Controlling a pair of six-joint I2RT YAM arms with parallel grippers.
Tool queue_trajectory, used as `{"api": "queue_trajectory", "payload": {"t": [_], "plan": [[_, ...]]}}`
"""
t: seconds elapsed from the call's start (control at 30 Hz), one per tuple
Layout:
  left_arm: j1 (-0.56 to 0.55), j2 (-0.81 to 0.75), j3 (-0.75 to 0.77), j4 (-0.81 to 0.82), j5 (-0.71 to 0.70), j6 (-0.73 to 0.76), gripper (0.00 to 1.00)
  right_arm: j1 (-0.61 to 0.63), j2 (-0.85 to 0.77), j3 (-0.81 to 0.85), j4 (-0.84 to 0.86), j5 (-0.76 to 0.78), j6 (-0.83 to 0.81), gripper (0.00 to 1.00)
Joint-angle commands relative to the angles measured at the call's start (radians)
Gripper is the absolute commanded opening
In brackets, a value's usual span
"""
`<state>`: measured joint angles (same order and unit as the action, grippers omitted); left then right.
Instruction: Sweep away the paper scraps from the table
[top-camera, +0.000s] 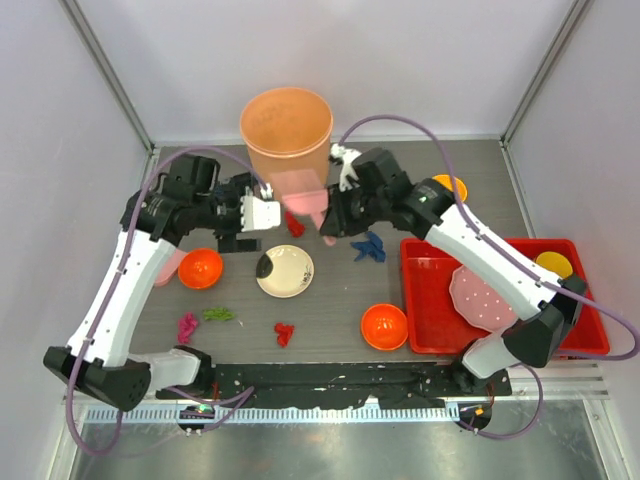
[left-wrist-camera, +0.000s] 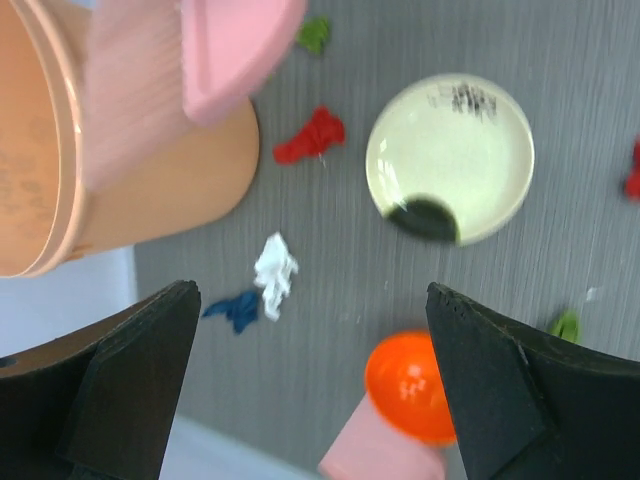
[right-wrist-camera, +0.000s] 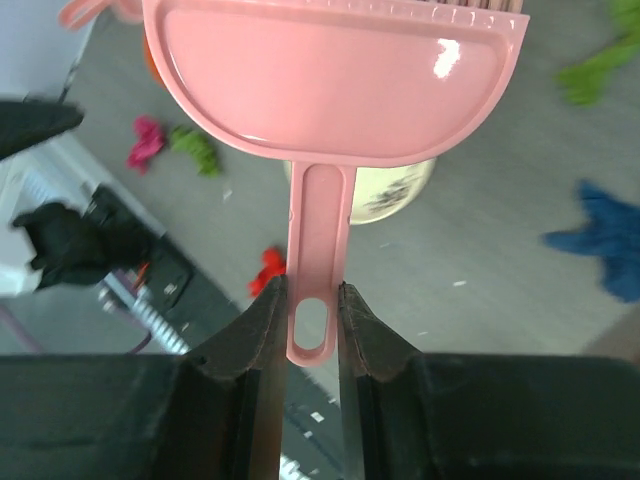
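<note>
Right gripper (top-camera: 335, 215) at centre of the top view, jaws pinched on the handle of a pink hand brush (top-camera: 305, 203). In the right wrist view both fingers (right-wrist-camera: 262, 340) clamp the handle end and the brush fills the upper frame. The brush hangs just in front of the orange bin (top-camera: 287, 128) at top centre. Left gripper (top-camera: 255, 213) is just left of the brush, fingers (left-wrist-camera: 140, 370) spread wide with nothing between them. Paper scraps lie loose on the table (top-camera: 330, 290): red scrap (top-camera: 295, 226) right under the brush, blue scrap (top-camera: 368, 247) right of centre, magenta scrap (top-camera: 187, 325) and green scrap (top-camera: 218, 314) side by side at lower left, second red scrap (top-camera: 284, 332) at bottom centre. In the left wrist view, lower left, a white scrap (left-wrist-camera: 275, 270) sits touching a dark blue scrap (left-wrist-camera: 235, 308) near the bin's foot. Cream plate (top-camera: 285, 271) at centre, dark mark on its left rim. Left orange bowl (top-camera: 200, 267) is beside the left arm, with a pink item next to it that is mostly hidden, can't tell what. Lower orange bowl (top-camera: 384, 326) sits just left of the red tray (top-camera: 425, 325). The tray at right holds a pink perforated disc (top-camera: 485, 297) and a yellow bowl (top-camera: 553, 263).
</note>
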<state>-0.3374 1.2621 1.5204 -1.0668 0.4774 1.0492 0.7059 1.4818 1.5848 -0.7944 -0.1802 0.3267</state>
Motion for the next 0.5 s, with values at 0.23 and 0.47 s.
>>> {"api": "queue_trajectory", "payload": {"t": [0.23,0.47], "plan": [[-0.017,-0.225,-0.022,-0.267,-0.112,0.6,1.0,0.204,0.097,0.02,0.172,-0.171,0.183,0.01],[-0.017,-0.237,-0.103,-0.328,-0.071,0.721,1.0,0.248,0.127,0.026,0.213,-0.203,0.195,0.01]]}}
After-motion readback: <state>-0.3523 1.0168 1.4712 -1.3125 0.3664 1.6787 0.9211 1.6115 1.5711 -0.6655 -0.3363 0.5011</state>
